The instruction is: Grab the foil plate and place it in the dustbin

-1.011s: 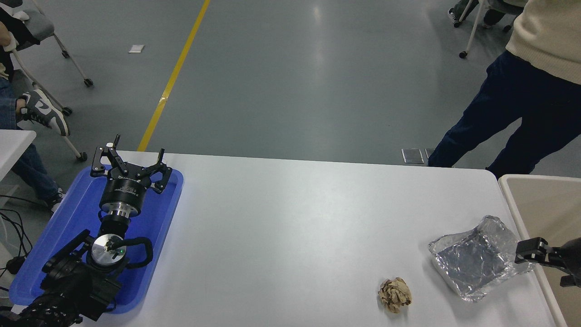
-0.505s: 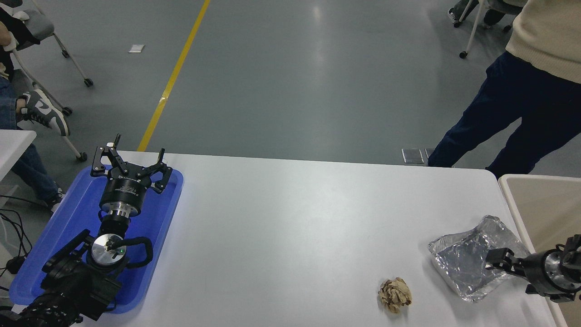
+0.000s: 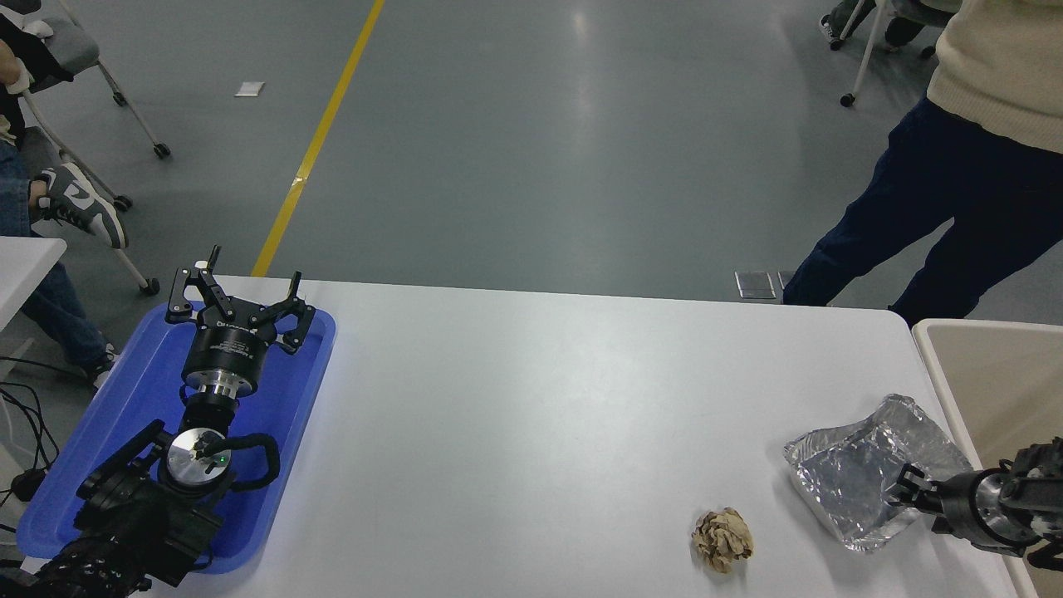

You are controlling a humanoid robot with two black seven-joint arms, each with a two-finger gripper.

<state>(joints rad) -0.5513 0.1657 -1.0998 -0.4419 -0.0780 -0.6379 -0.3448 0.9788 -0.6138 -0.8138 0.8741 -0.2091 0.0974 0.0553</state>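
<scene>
foil plate [image 3: 864,473]: crumpled silver tray lying on the white table [image 3: 540,415] at its right end, near the front-right corner, just beside the dustbin rim; wrinkled raised edges, one corner pointing up-right toward the bin.
dustbin [image 3: 992,365]: beige bin off the table's right edge, only its left part in frame, pale thick rim, tan inside; nothing visible in the part shown.
right gripper [image 3: 901,490]: enters from the right edge, low, pointing left over the plate's near-right part; black fingers [image 3: 903,482] overlap the foil; can't tell if they are spread or pinching the foil, too small and dark against the shiny surface.
right arm [image 3: 996,498]: crosses the bin rim, silver wrist ring showing.
left gripper [image 3: 241,291]: parked at lower left over the blue tray [image 3: 282,407], pointing away from camera; fingers apart, holding nothing.
blue tray: shallow, at the table's left end, under the left arm.
paper ball [image 3: 722,538]: small brown wad on the table, left of and slightly nearer than the plate, apart from it.
person [image 3: 955,158]: standing at the far right beyond the table, cream top, dark trousers.
background: grey floor with a yellow line [image 3: 320,137], chair legs and a sneaker [image 3: 79,203] at far left.
</scene>
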